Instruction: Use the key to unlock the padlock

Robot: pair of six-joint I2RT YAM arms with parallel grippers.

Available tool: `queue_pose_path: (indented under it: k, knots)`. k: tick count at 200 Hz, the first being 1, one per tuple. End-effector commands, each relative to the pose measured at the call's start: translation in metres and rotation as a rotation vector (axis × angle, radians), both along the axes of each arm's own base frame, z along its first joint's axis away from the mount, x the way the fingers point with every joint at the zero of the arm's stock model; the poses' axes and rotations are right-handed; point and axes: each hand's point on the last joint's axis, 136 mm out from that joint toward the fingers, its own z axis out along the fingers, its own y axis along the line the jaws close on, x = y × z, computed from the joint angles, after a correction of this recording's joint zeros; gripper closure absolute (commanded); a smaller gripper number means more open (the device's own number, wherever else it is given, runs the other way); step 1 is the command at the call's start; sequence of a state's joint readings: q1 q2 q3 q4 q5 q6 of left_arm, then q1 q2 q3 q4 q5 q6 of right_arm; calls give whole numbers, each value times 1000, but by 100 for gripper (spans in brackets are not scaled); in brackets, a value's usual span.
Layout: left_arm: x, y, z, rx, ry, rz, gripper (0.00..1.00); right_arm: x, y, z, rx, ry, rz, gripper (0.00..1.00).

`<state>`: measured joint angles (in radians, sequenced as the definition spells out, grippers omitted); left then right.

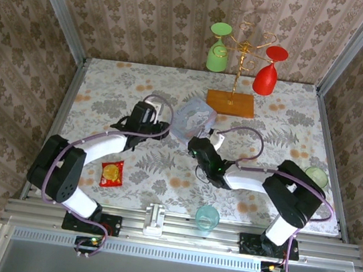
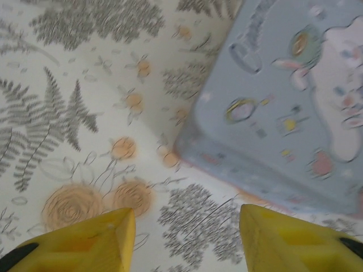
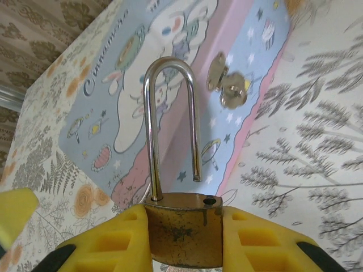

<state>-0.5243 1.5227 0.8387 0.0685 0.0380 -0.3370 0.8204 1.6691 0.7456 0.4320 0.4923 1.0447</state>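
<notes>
**Right gripper point(image 3: 184, 220) clamps the padlock point(image 3: 182, 229), shackle standing open**

Top external: both arms reach in toward the middle of the flowered table point(image 1: 284, 127), where a pale blue tin point(image 1: 194, 119) lies. The left gripper point(image 1: 160, 130) sits just beside the tin's left edge, and the right gripper is close to its near right corner. The padlock is too small to make out from here. An orange-red snack packet point(image 1: 112, 173) lies near the left arm's base, well apart from the tin.

Left wrist: the two yellow fingers point(image 2: 93, 241) stand apart with nothing between them, only tablecloth below. A corner of the tin lies ahead and to the right, not touching the fingers.

Right wrist: the yellow fingers press on both sides of the brass padlock body and hold it upright above the cloth. One leg of the silvery shackle point(image 3: 167, 122) sits in the body. The other leg hangs free above its hole, so the lock is open. Behind it, on the tin's side, is a small silvery metal clasp, apart from the padlock.
</notes>
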Motion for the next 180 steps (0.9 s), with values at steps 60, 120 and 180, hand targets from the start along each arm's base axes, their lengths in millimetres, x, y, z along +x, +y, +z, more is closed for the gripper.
queue_pose_path:
  k: [60, 120, 180]
  knots:
    - [9, -90, 12, 107, -67, -194, 44, -22, -73, 9, -116, -10, -6, 90]
    - [-3, -100, -34, 451, -27, -280, 35, -32, -75, -7, -88, 180, 323, 89]
    - [-22, -69, -58, 736, 12, -324, 24, -50, -62, -27, 88, 338, 548, 89]
